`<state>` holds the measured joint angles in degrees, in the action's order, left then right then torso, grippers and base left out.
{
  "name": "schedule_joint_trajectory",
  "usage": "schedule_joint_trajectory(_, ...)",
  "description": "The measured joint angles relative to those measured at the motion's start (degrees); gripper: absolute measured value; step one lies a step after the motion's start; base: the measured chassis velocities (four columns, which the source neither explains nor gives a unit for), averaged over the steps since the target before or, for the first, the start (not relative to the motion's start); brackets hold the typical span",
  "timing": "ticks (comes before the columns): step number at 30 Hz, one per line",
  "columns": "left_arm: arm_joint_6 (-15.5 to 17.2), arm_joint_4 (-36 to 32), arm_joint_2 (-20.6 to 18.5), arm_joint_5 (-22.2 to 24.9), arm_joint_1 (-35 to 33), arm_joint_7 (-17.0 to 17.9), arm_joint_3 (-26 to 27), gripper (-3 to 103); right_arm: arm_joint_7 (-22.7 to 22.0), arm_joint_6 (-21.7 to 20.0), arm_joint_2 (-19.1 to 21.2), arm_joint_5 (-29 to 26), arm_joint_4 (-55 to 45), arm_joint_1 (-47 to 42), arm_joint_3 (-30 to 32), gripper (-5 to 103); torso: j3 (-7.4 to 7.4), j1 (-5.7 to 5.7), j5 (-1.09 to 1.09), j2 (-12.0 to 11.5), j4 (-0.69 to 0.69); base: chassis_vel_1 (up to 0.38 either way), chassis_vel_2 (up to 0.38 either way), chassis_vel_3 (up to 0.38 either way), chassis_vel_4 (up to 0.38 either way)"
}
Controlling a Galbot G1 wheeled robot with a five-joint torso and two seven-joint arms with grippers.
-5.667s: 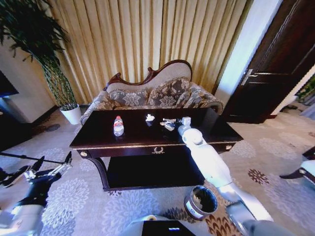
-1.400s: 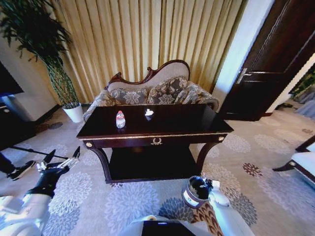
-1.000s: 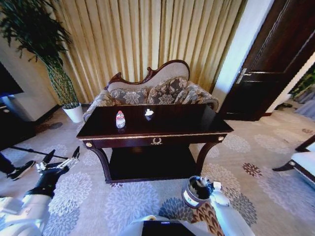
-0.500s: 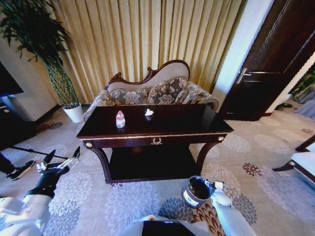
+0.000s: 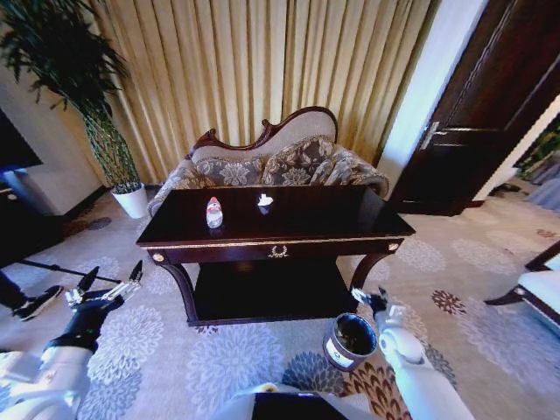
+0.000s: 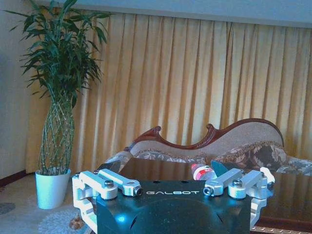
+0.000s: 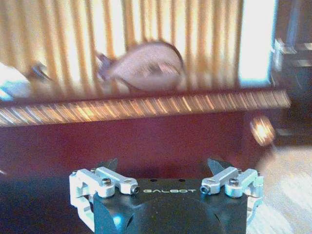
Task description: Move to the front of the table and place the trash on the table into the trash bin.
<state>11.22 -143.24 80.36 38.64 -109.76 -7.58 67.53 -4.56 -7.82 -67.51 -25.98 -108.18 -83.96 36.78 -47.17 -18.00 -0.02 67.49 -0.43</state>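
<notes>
Right claw [image 5: 371, 300]: fingers spread apart, nothing between them; it sits low by the floor, at about 1 o'clock from the bin and just beside its rim, in front of the table's right front leg.
Right claw, wrist camera [image 7: 163, 168]: both fingertips stand wide apart, with the table's dark front and gold trim ahead (badly blurred).
Left claw [image 5: 105, 285]: fingers splayed open and empty, held over the carpet at about 8 o'clock from the table, well apart from it.
Left claw, wrist camera [image 6: 170, 171]: fingers wide apart, facing the table and sofa.
Bin [image 5: 350, 340]: upright on the carpet at about 5 o'clock from the table's middle, dark inside with a pale rim (contents cannot be made out).
Table [image 5: 334, 214]: squarely ahead, gold wreath on its front edge, lower shelf beneath.
Bottle [image 5: 213, 212]: on its side on the tabletop, left of centre; its red cap [image 6: 196, 166] peeks over the left claw's body.
Paper scrap [image 5: 264, 200]: on the tabletop at about 2 o'clock from the bottle, near it but not touching.
Sofa [image 5: 280, 163]: right behind the table, before the curtain.
Plant pot [image 5: 131, 202]: at about 10 o'clock from the table.
</notes>
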Motion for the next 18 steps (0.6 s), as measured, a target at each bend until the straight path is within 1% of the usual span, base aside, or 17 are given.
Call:
schedule_joint_trajectory(1, -0.06, 0.0, -0.02, 0.13, 0.04, 0.04, 0.08, 100, -0.01, -2.55, -0.27, -0.01, -7.01, -1.29, 0.38, 100, 0.0, 0.0, 0.02, 0.0, 0.01, 0.0, 0.0, 0.0, 0.0)
schedule_joint_trajectory(3, -0.07, 0.0, 0.02, 0.17, 0.05, 0.07, 0.09, 100, -0.07, -3.35, -0.37, -0.02, -8.95, -1.58, 0.49, 100, 0.0, 0.0, -0.01, 0.0, 0.01, 0.0, 0.0, 0.0, 0.0)
schedule_joint_trajectory(6, -0.12, 0.0, 0.28, 0.24, 0.11, 0.14, 0.08, 100, -1.33, -7.0, -0.75, -0.27, -18.58, -2.83, 0.46, 100, 0.0, 0.0, 0.02, 0.0, -0.01, 0.0, 0.0, 0.0, 0.0)
schedule_joint_trajectory(7, -0.16, 0.0, 0.36, 0.26, 0.11, 0.14, 0.09, 100, -1.71, -8.12, -0.72, -0.6, -21.87, -2.98, 0.39, 100, 0.0, 0.0, 0.0, 0.0, 0.0, 0.0, 0.0, 0.0, 0.0)
schedule_joint_trajectory(8, -0.16, 0.0, 0.36, 0.26, 0.11, 0.14, 0.09, 100, -1.71, -8.12, -0.72, -0.6, -21.87, -2.98, 0.39, 100, 0.0, 0.0, 0.0, 0.0, 0.0, 0.0, 0.0, 0.0, 0.0)
schedule_joint_trajectory(11, -0.18, 0.0, 0.42, 0.43, 0.09, 0.14, 0.14, 100, -2.28, -10.09, -0.58, -0.71, -25.75, -2.58, 0.08, 100, 0.0, 0.0, 0.01, 0.0, 0.0, 0.0, 0.0, 0.0, 0.0)
schedule_joint_trajectory(18, -0.2, 0.0, 0.26, 0.9, 0.02, 0.14, 0.64, 100, -2.68, -10.32, -0.6, 0.45, -24.96, -2.14, -0.14, 100, 0.0, 0.0, 0.02, 0.0, 0.01, 0.0, 0.0, 0.0, 0.0)
